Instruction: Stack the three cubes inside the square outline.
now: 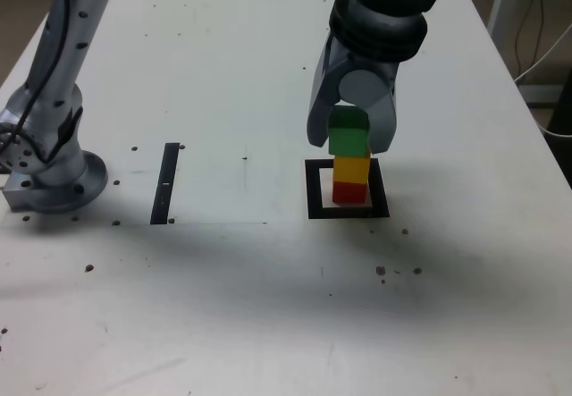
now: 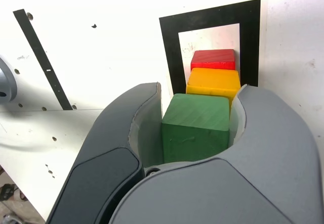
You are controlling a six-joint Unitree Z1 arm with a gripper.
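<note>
Green matte cube (image 2: 195, 129) sits between the grey gripper's (image 2: 198, 133) nearly shut jaws, which hold it on the yellow cube (image 2: 213, 83) and red cube (image 2: 213, 59) inside the black square outline (image 2: 171, 57). Stacking looks nearly done; next, open gently and lift straight up.

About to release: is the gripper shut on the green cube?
Shut on it: the gripper has a jaw against each side of the green cube, atop the yellow cube.

A white desk (image 1: 223, 307) carried small dark specks and holes. A thin black strip (image 1: 166, 183) lay flat on it, toward the exterior view's left. Cables (image 1: 536, 21) hung beyond the desk's far right edge.
</note>
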